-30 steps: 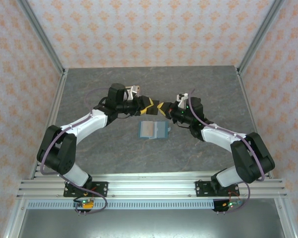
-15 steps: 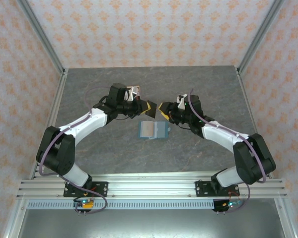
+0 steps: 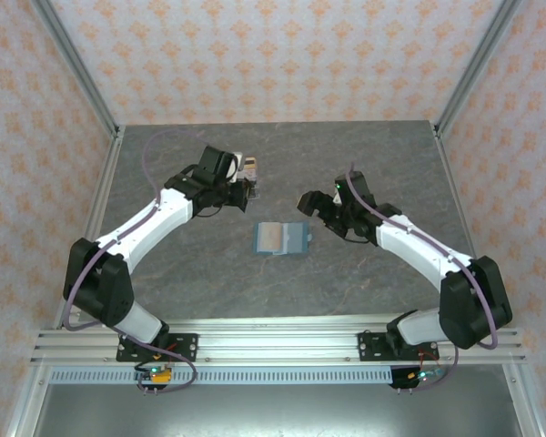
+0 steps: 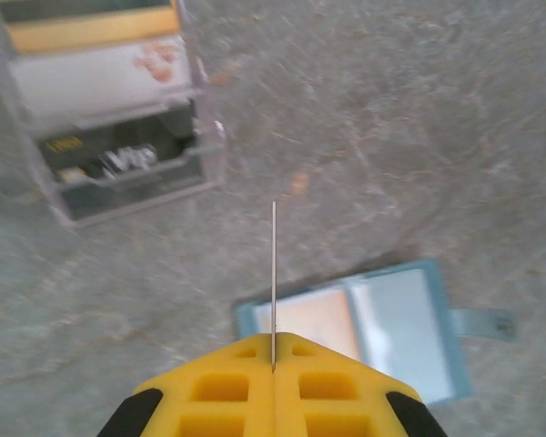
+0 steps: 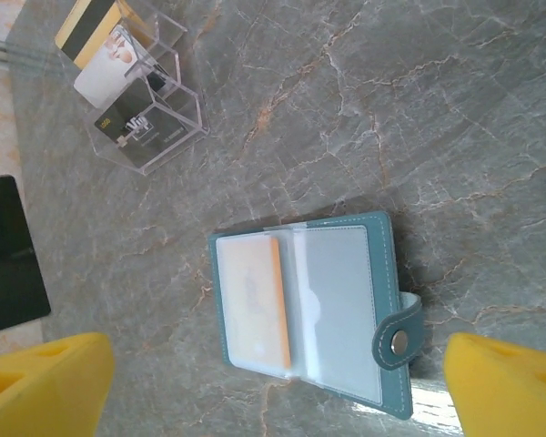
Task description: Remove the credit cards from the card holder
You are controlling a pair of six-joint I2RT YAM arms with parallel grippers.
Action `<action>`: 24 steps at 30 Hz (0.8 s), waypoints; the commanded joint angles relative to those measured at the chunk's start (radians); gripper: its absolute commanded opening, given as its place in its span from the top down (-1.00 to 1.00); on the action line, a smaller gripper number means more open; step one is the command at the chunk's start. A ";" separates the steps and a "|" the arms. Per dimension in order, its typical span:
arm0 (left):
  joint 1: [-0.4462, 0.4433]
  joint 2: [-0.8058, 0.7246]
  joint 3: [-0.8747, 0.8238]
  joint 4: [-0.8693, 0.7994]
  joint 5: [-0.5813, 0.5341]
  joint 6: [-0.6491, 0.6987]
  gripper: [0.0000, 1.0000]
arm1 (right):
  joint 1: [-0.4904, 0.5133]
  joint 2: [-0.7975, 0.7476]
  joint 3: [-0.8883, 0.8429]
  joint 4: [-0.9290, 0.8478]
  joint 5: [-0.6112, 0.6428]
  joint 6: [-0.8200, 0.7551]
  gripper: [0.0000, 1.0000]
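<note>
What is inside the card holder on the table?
In the open card holder, one tan-orange card sits on the left side. The right pocket looks empty through its clear cover. Whether more cards lie under the orange one cannot be seen.

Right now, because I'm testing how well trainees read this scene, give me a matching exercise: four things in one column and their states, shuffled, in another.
Things:
1. left fingers
2. right fingers
3. card holder
4. orange card

States:
A. spread wide apart, holding nothing
B. lying open on the table
C. pressed together on a thin card seen edge-on
D. tucked in one pocket of the open holder

Pairs: 1-C, 2-A, 3-B, 4-D
</note>
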 commanded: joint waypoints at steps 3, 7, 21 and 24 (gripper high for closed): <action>-0.005 0.055 0.101 -0.024 -0.100 0.277 1.00 | -0.002 -0.005 0.057 -0.074 0.027 -0.086 -1.00; -0.003 0.086 0.148 -0.002 -0.153 0.402 1.00 | -0.002 -0.003 0.042 -0.053 0.009 -0.109 -0.99; 0.043 0.228 0.291 -0.064 -0.078 0.914 1.00 | -0.020 0.086 0.100 -0.054 -0.013 -0.104 -0.99; 0.062 0.269 0.337 -0.121 -0.007 1.023 1.00 | -0.024 0.097 0.107 -0.045 -0.011 -0.104 -0.99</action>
